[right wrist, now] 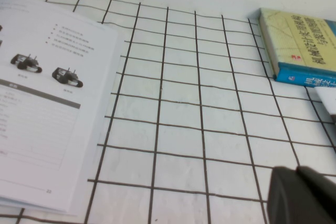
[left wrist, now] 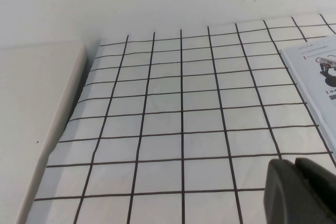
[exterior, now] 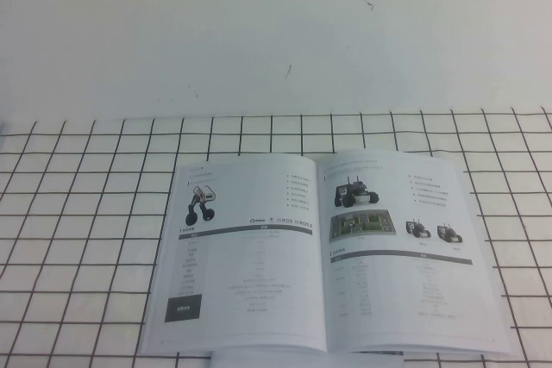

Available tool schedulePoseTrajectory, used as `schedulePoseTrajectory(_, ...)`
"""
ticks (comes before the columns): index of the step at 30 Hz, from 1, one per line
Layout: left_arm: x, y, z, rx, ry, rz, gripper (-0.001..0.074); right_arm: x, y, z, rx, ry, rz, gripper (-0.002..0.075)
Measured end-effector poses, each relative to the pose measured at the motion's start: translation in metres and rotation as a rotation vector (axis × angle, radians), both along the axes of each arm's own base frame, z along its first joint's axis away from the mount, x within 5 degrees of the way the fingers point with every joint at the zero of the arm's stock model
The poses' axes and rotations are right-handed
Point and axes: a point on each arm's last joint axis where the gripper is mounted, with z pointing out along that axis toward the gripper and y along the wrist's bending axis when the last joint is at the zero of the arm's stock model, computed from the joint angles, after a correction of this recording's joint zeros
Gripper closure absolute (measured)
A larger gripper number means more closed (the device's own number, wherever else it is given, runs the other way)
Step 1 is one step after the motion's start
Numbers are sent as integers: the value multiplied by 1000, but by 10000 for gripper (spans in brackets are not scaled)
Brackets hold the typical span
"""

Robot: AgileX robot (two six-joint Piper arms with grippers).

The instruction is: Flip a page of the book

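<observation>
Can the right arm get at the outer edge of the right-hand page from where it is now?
Probably yes. The right gripper hovers over bare grid cloth beside the page, with nothing between them; the closed book lies off to the other side. The left gripper is beyond the booklet's other edge.

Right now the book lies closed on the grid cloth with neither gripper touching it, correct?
Not quite: the book lies open, two pages showing, as the high view shows. Neither gripper touches it: the left gripper and right gripper each hang over the bare grid cloth, seen in their wrist views.
</observation>
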Motion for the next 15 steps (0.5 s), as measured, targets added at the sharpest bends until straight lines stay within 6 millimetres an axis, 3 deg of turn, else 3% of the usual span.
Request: schedulePoseTrajectory(15, 0, 0, 0, 0, 0, 0, 738, 0, 0, 1, -1, -7, -1, 726)
